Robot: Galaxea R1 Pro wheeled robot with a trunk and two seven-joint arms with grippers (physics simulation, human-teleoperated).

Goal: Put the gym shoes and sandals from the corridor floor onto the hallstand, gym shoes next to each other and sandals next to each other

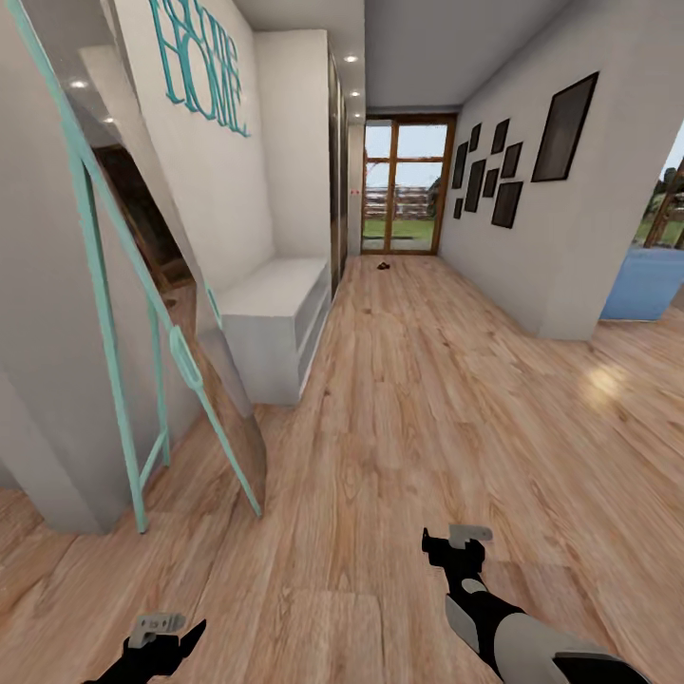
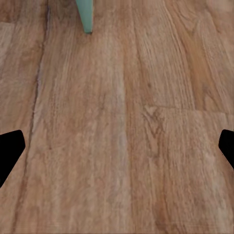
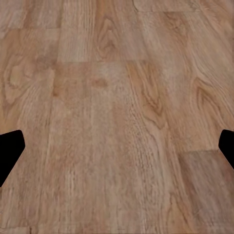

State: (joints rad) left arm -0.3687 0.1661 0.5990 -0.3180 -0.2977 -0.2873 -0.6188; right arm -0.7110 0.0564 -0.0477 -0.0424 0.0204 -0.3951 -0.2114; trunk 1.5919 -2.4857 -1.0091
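Both end effectors, left [image 1: 171, 635] and right [image 1: 458, 548], hang low over the floor [image 1: 427, 408] with fingers apart and nothing held; the shoes are not clearly in sight, only a small dark speck [image 1: 384, 266] far down the corridor by the glass door [image 1: 408, 185]. The rack [image 1: 275, 323] stands against the left wall, ahead. Driving down the middle seems best, clear of the leaning mirror [image 1: 142, 380] and the right wall corner [image 1: 570, 328].
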